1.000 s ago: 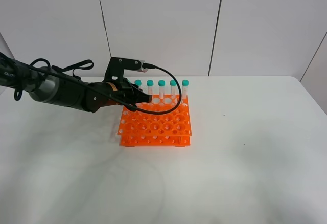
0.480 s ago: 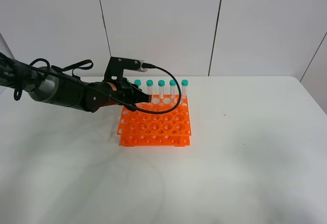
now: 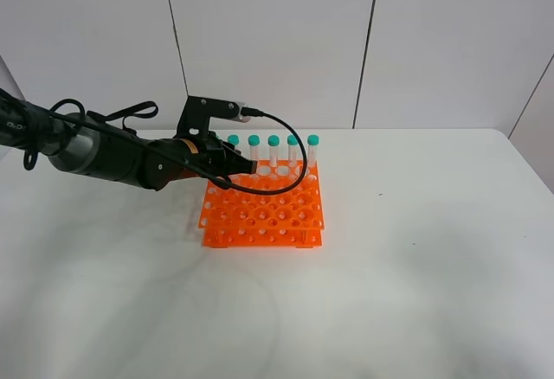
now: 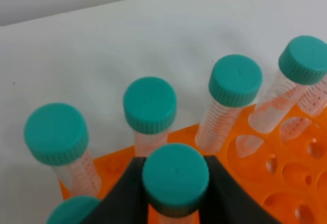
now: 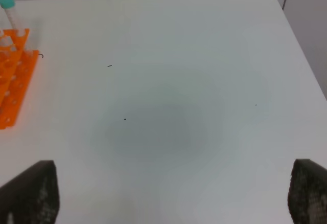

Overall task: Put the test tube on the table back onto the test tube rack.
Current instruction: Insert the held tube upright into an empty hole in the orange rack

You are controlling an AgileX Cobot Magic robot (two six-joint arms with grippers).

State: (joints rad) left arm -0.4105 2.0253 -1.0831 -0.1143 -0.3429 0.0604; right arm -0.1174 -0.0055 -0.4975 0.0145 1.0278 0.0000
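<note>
Nothing has visibly shifted: your left gripper [image 3: 241, 166] stays clamped on the test tube [image 4: 175, 177], upright over the test tube rack [image 3: 264, 216], just beside a row of other capped tubes [image 3: 273, 147]. Your right gripper [image 5: 171, 188] hangs spread above the table [image 3: 415, 266]. Tube graduations are too blurred to read.

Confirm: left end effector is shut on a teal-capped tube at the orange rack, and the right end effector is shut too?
Not quite. The right end effector is open: the right wrist view shows its fingers far apart with nothing between them. The rest stands: the left end effector is shut on a teal-capped tube at the orange rack.
</note>
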